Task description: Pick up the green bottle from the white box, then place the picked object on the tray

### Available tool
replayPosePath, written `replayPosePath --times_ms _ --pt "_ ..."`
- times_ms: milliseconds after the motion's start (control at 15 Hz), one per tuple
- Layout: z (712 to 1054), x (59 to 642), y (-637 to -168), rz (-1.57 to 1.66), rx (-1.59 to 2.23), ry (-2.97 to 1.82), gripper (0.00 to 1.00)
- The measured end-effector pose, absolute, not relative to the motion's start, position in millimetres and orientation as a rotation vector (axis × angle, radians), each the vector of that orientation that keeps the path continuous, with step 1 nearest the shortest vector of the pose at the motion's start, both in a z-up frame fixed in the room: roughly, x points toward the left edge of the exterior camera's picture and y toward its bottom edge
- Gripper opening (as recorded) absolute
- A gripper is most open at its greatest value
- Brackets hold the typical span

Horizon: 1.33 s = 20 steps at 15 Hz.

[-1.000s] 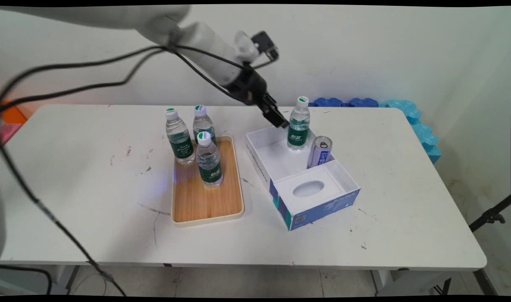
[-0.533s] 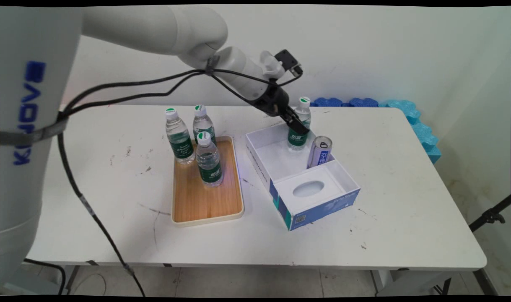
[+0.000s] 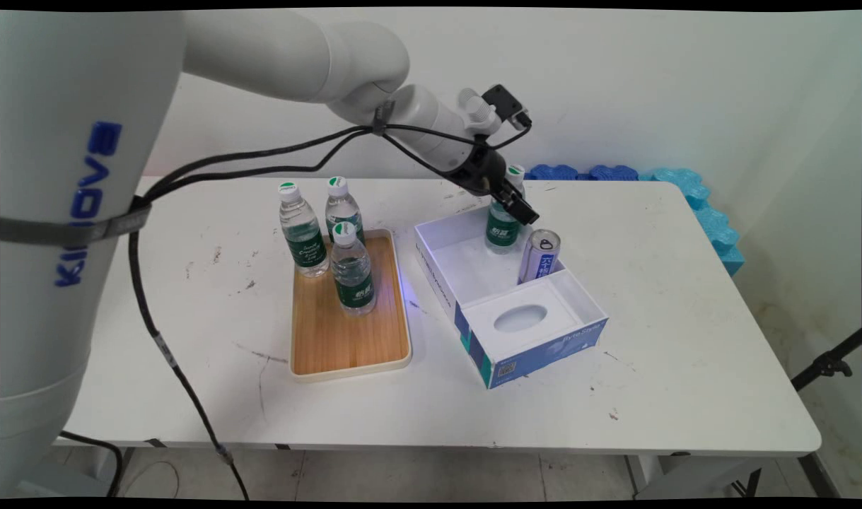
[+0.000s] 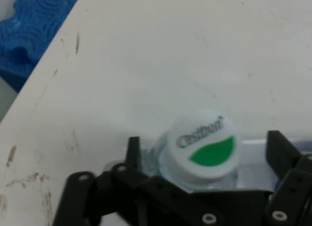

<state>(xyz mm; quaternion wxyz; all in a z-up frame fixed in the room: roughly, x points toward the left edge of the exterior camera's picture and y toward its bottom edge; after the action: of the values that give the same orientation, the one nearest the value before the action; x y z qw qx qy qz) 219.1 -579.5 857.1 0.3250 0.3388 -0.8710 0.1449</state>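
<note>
Here my pincer (image 3: pixel 521 210) sits spread around the neck of the upright water bottle (image 3: pixel 503 227), one finger (image 4: pixel 132 150) on each side with gaps showing, so probably not touching yet. The bottle stands in the far compartment of the open white box (image 3: pixel 441 286) on the surface (image 3: pixel 685 318), its long axis vertical, a can (image 3: pixel 540 256) just beside it.
</note>
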Motion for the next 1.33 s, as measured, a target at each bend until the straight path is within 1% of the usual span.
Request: replayPosePath --times_ms 67,133,733,1067,1333 --pt "856.7 217.6 -580.2 0.384 0.887 -2.283 1.0" --pt "856.3 215.7 -581.1 0.391 0.884 -2.284 0.0" --pt "861.5 217.2 -582.8 0.455 0.859 -2.325 0.0" --pt "884.0 222.8 -577.0 0.449 0.867 -2.309 0.0" --pt "914.6 229.8 -567.1 0.429 0.879 -2.279 0.0"
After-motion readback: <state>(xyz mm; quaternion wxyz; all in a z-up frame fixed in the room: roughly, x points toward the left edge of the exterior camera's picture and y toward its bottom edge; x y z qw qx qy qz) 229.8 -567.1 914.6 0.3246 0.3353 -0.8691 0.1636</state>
